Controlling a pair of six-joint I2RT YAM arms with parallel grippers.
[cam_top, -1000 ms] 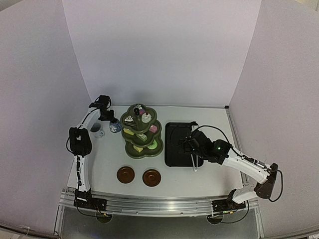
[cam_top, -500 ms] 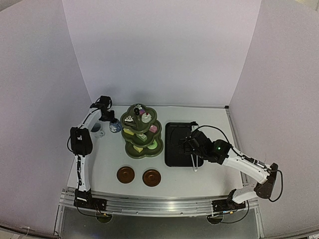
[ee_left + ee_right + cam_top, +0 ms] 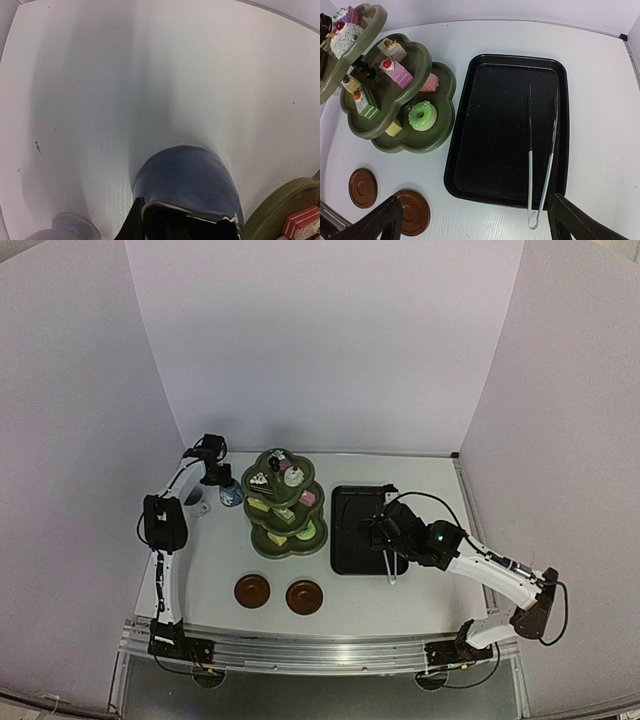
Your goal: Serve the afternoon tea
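Observation:
My left gripper (image 3: 217, 477) is shut on the rim of the small dark-blue pot (image 3: 231, 494), which stands left of the olive-green three-tier stand (image 3: 268, 545). In the left wrist view the pot (image 3: 185, 177) fills the lower middle, with a black finger (image 3: 131, 225) against its rim. The white mug (image 3: 197, 503) sits just left of the pot. Several small cakes lie on the tiers, among them a green doughnut (image 3: 422, 115) and a pink slice (image 3: 396, 72). Two brown coasters (image 3: 252, 590) (image 3: 304, 597) lie near the front. My right gripper (image 3: 480, 225) hovers open over the near edge of the black tray, holding nothing.
The black tray (image 3: 495, 130) lies right of the stand with thin metal tongs (image 3: 542, 165) along its right side, their bend hanging over the near rim. White walls close off the back and both sides of the table.
The left gripper's jaws have closed onto the pot's rim, and the left arm has shifted slightly. The right arm has not moved.

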